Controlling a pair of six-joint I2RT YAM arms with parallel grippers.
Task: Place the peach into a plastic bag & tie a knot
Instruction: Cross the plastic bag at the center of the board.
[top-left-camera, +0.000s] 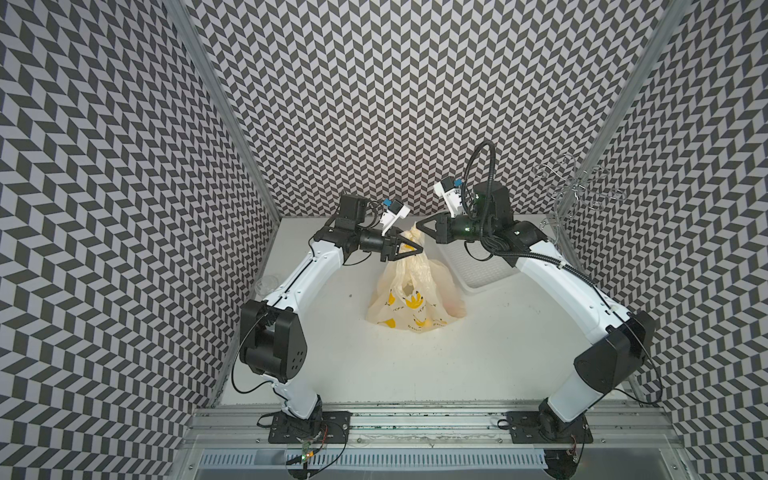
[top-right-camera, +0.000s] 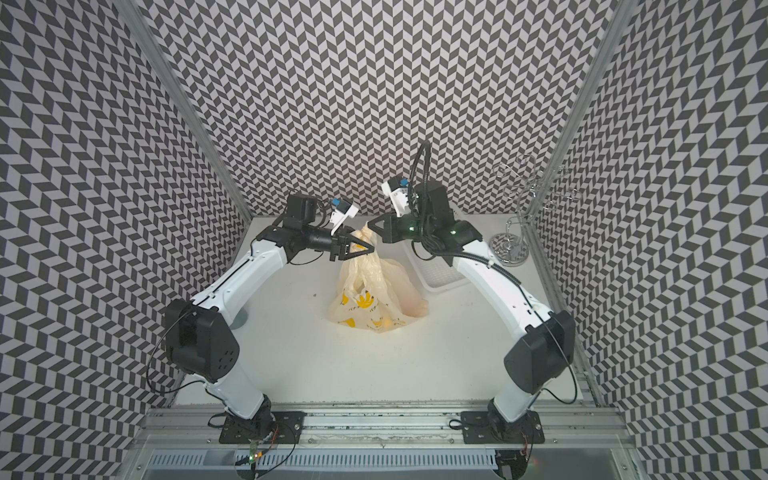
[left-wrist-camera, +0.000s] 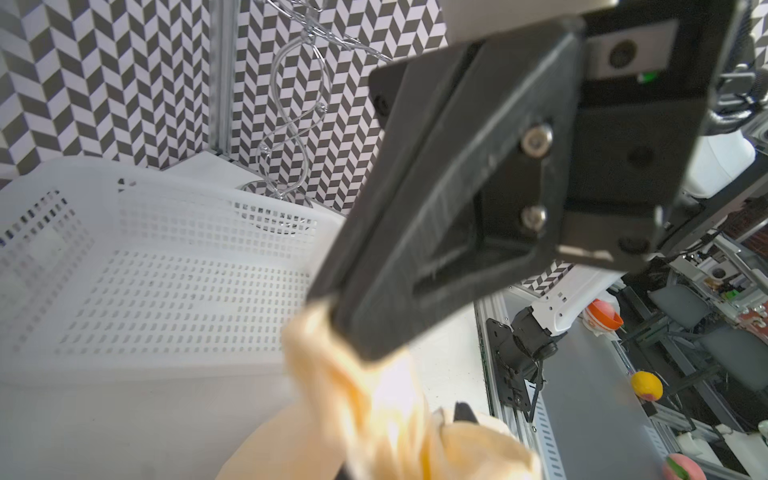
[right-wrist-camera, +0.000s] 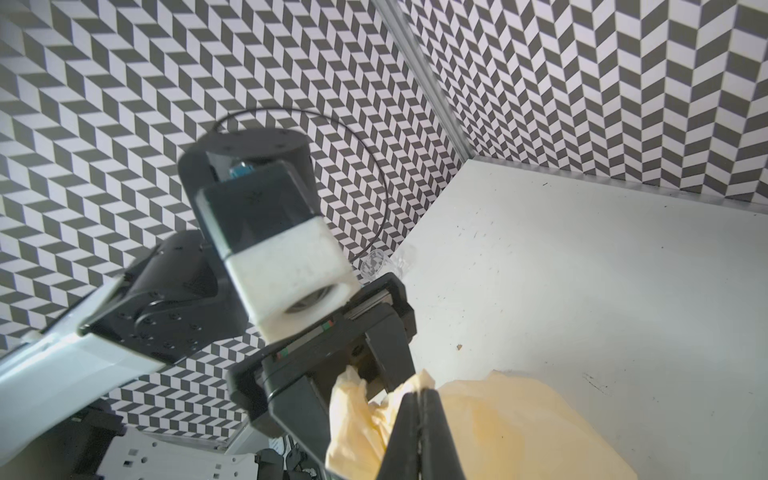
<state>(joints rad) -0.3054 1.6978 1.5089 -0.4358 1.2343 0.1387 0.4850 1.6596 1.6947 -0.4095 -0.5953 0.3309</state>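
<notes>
Plastic bag is seen on table, approx centre, banana print facing cam. Base is rested on the surface and the upper part is pulled up into a bunched neck betw the two grippers. Right gripper is clamped tight on that neck: in left wrist view its jaws are pressed together w/ cream plastic spilling out at the tip. Left gripper is shown in right wrist view w/ jaws parted and a fold of bag plastic lying in the gap, so it is read as released. Peach is made out as a pink-orange blur through the bag's lower side, nearest the white perforated basket. Basket is set just beside bag, under right arm. Knot can't be confirmed, as the neck is too crumpled. Wire stand is placed at far right corner.
</notes>
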